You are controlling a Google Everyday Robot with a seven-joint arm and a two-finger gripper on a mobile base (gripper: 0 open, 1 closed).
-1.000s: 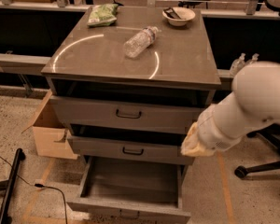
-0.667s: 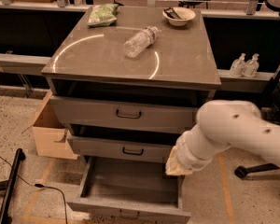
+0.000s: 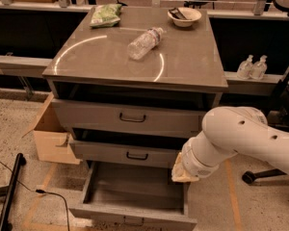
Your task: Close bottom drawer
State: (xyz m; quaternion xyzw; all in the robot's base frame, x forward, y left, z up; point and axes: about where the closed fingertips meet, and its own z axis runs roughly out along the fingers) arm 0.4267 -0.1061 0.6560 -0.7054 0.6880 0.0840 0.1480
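Note:
The bottom drawer (image 3: 133, 212) is the lowest of three grey drawers and stands pulled far out, its plain grey box empty. Its slim front panel with a small dark handle (image 3: 133, 221) sits at the frame's lower edge. My white arm (image 3: 241, 138) reaches in from the right. My gripper (image 3: 184, 174) is at its tan-coloured end, low over the drawer's right side wall, just under the middle drawer (image 3: 125, 154). The top drawer (image 3: 130, 117) and the middle drawer are pulled out slightly.
On the cabinet top (image 3: 183, 66) lie a clear plastic bottle (image 3: 144, 42), a bowl (image 3: 184, 16) and a green bag (image 3: 106, 14). A cardboard box (image 3: 48, 138) stands left of the cabinet. A black pole (image 3: 9, 196) and a cable lie on the floor at the left. Two sanitizer bottles (image 3: 253, 67) stand on the right ledge.
My arm has swung down and to the left, bringing the gripper end from beside the middle drawer to the bottom drawer's right side. The drawers have not moved.

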